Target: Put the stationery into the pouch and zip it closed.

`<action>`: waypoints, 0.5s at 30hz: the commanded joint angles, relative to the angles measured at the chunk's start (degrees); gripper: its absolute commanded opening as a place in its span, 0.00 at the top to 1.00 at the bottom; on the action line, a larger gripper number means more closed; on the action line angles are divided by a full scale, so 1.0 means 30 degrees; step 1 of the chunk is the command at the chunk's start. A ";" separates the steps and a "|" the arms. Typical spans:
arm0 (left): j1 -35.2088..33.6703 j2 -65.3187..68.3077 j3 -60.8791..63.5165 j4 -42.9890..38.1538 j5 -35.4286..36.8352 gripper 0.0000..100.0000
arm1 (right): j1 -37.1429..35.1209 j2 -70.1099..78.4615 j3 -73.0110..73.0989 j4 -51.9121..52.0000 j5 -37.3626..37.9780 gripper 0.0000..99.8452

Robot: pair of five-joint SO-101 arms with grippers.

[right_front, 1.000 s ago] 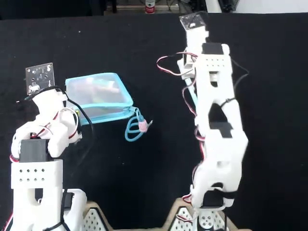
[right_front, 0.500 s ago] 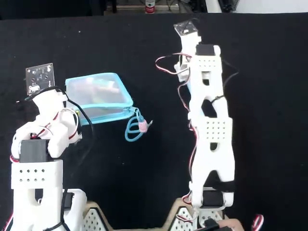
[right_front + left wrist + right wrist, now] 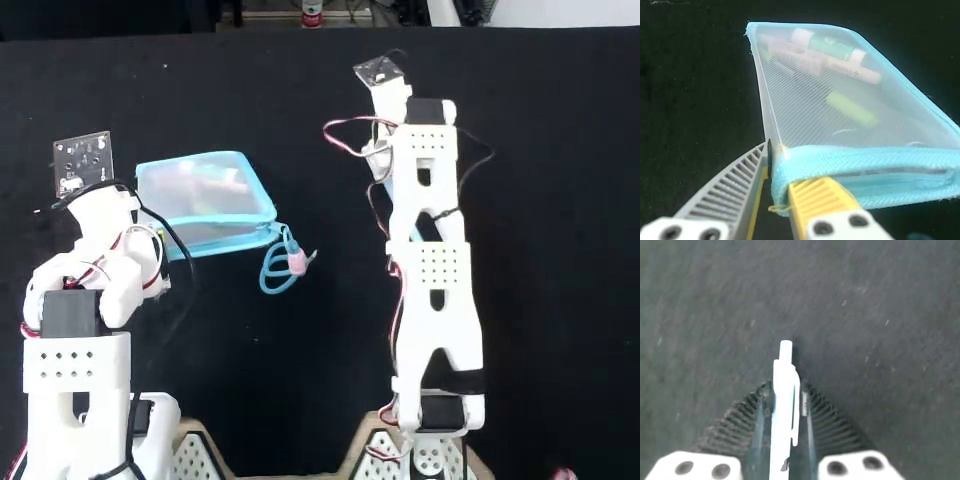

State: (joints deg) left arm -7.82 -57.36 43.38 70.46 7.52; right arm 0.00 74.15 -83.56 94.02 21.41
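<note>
Pouch point(image 3: 205, 205): just one, blue-edged mesh, lying on the black table point(image 3: 200, 90) with several stationery pieces inside and one corner clamped in the left gripper point(image 3: 782, 170). One white pen point(image 3: 785, 365) sits pinched in the right gripper point(image 3: 785, 390), well apart.

pouch point(image 3: 805, 120): translucent ribbed mesh, woven cloth edging | pen point(image 3: 785, 400): glossy white plastic | table point(image 3: 250, 380): matt black
</note>
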 commanded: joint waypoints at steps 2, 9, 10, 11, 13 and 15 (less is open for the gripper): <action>0.0044 0.0059 -0.0132 0.0059 -0.0059 0.97 | 0.0469 -0.0484 -0.4088 0.2462 0.0176 0.99; 0.0044 0.0059 -0.0132 0.0059 -0.0059 0.97 | 0.0469 -0.2886 -0.0982 0.2462 -0.1377 0.99; 0.0044 0.0059 -0.0132 0.0059 -0.0059 0.97 | 0.0352 -0.3385 -0.0132 0.2462 -0.1436 0.99; 0.0044 0.0059 -0.0132 0.0059 -0.0059 0.97 | 0.0234 -0.3971 0.0894 0.2462 -0.1465 0.99; 0.0044 0.0059 -0.0132 0.0059 -0.0059 0.97 | -0.0029 -0.5055 0.3443 0.2462 -0.1524 0.99; 0.0044 0.0059 -0.0132 0.0059 -0.0059 0.97 | -0.0205 -0.6198 0.6315 0.2403 -0.1495 0.99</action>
State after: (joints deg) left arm -7.82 -57.36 43.38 70.46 7.52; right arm 0.70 65.19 -77.41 99.30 17.45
